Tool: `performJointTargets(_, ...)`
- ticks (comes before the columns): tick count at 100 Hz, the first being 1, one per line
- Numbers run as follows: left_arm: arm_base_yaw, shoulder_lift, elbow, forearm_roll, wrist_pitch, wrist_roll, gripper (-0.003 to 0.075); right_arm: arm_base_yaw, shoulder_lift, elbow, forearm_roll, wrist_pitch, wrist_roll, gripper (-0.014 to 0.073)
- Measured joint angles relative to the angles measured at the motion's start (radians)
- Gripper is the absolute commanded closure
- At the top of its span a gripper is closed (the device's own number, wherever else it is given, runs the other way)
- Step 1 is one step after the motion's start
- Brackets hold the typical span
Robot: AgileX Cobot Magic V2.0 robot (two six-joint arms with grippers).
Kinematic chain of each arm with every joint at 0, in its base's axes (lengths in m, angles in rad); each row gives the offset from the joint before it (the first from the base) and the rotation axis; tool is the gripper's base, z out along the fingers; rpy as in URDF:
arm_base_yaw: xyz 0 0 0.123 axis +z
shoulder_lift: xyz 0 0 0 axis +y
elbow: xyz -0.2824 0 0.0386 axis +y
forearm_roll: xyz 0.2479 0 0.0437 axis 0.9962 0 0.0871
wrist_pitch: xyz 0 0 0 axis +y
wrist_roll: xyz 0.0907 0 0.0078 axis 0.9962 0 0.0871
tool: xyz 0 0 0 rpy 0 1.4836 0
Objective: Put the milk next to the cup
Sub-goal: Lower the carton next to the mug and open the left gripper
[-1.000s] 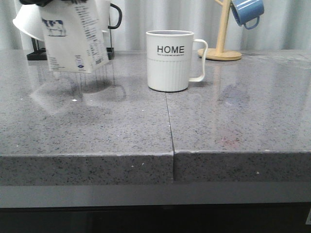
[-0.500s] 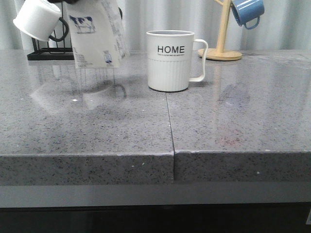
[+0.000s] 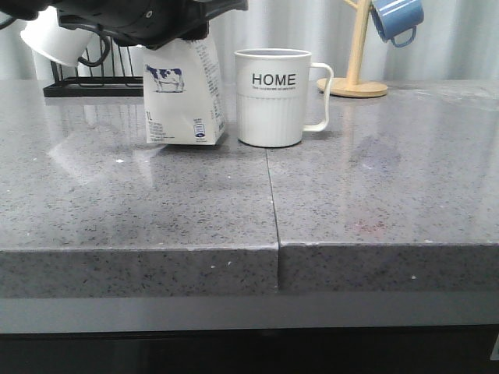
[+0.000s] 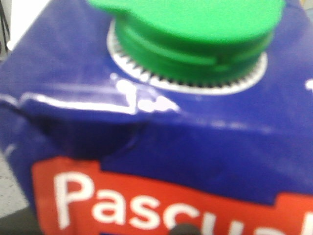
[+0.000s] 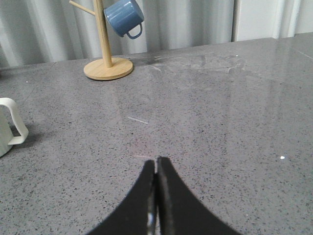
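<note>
**Front view: milk carton down beside the HOME cup**

Front view shows the left gripper (image 3: 168, 31) clamped over the top of the milk (image 3: 184, 93). Its dark housing covers the carton's upper part, so the fingers themselves are hidden there. The carton hangs straight below the gripper with a slight tilt, its base at or just above the grey stone table (image 3: 156, 202); whether it rests fully on the surface cannot be told. A cow picture and small print face the camera.

The cup (image 3: 272, 97) stands just beside the carton on the side away from the left arm, the two nearly touching near the carton's lower edge. Its thin handle points away from the carton.

Behind the gripper a white mug (image 3: 53, 35) hangs on a black wire rack (image 3: 86, 82). Far off past the cup, a wooden mug tree (image 3: 355, 54) carries a blue mug (image 3: 396, 19).

Left wrist view is filled by the carton's dark blue top with a green screw cap (image 4: 188, 36) and a red band of white lettering; the picture is blurred.

Right wrist view shows the right gripper (image 5: 156, 196) with its two black fingers pressed together, holding nothing, over bare table well apart from the cup.
</note>
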Motion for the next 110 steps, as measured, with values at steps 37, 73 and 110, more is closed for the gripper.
performJointTargets(37, 0.000, -0.001, -0.004, 0.013, -0.037, 0.011, 0.0111, 0.000, 0.000, 0.000, 0.000, 0.001, 0.000, 0.0662)
performJointTargets(73, -0.001, -0.016, -0.011, 0.021, 0.020, 0.017, 0.0034, 0.000, 0.000, 0.000, 0.000, 0.001, 0.000, 0.0662)
performJointTargets(110, -0.001, -0.194, 0.156, 0.028, 0.081, 0.017, 0.0034, 0.000, 0.000, 0.000, 0.000, 0.001, 0.000, 0.0662)
